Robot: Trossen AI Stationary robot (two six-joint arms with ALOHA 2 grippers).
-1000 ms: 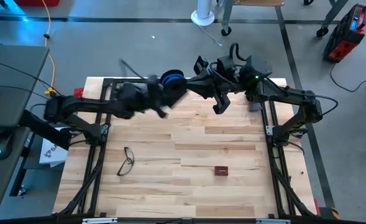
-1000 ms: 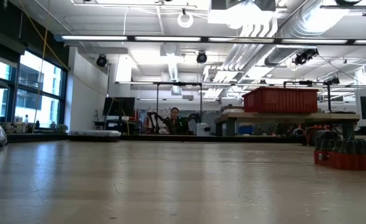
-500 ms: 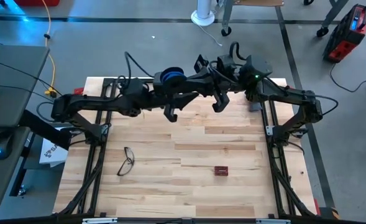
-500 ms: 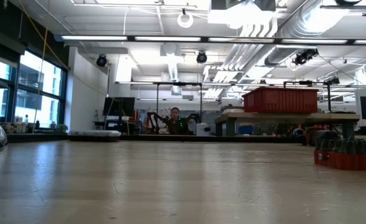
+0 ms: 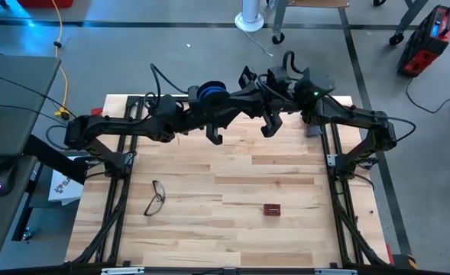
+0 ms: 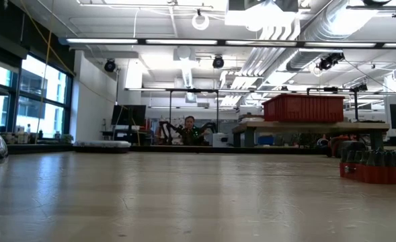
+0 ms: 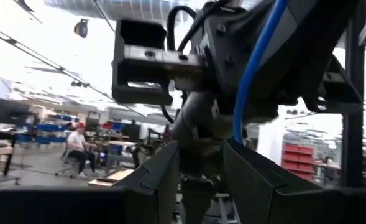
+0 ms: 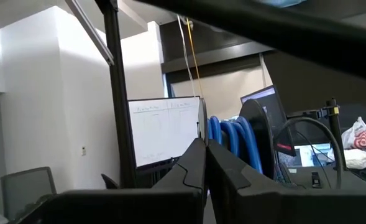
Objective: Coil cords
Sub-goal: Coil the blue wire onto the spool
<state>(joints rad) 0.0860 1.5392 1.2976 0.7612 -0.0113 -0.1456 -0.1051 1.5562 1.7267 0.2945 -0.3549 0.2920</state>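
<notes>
High view first: I see both arms raised over the far edge of the desk (image 5: 232, 179), meeting near its middle. My right tool (image 5: 209, 103) is clenched on the blue cord coil (image 5: 211, 93), which hangs in the air above the back of the desk, not resting on the wood. In the right wrist view the two dark fingers (image 8: 198, 165) are pressed tight together with the blue loops (image 8: 231, 140) standing just beyond them. My left tool (image 5: 223, 122) sits just beside and below the coil, reaching in towards the right arm; in the left wrist view its fingers (image 7: 164, 180) stand apart with a clear gap, and a strand of blue cord (image 7: 257, 62) runs down across the right arm's wrist body ahead of them. I cannot tell whether the left tool has any of the cord between its fingers.

On the desk, a pair of eyeglasses (image 5: 156, 197) lies towards the left side, and a small dark red block (image 5: 271, 209) lies well apart from them, nearer the right. Low view shows the desk top with the red block at the right edge and a clear glassy thing at the left, and the room, with a person seated far off (image 6: 189, 131).
</notes>
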